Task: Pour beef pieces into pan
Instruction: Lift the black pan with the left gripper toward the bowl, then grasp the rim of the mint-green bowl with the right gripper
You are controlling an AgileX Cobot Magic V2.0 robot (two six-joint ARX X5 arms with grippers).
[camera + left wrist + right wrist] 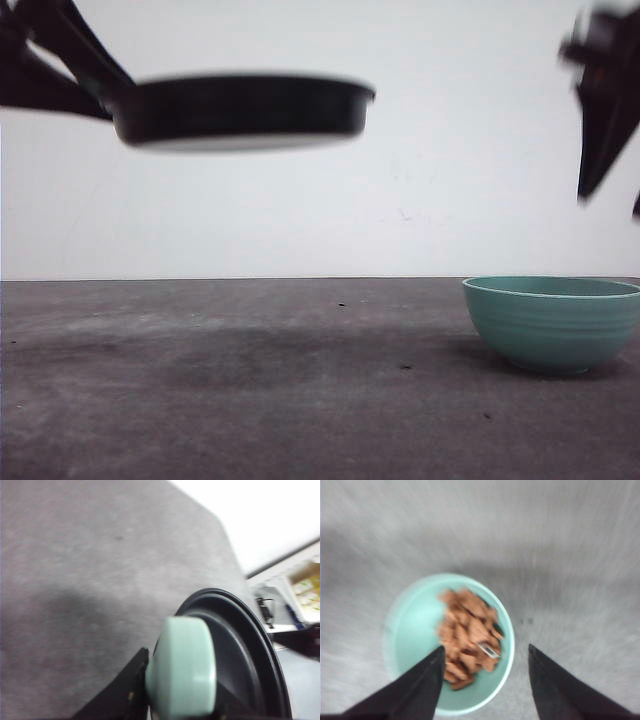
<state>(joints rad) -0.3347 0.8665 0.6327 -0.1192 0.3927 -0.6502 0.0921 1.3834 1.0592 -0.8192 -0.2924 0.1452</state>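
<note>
Front view: the pan hangs in the air at upper left, held level by the left tool, well above the grey surface. The teal bowl sits at lower right, with the right tool hovering above it.

Left wrist view: the tool is clamped on the mint handle at the bottom of the frame.

Right wrist view: the beef pieces are in the bowl, center frame, and the right tool's fingers are spread wide, holding nothing. So nothing's poured yet; grabbing the bowl and tipping it are left, I'd say.
</note>
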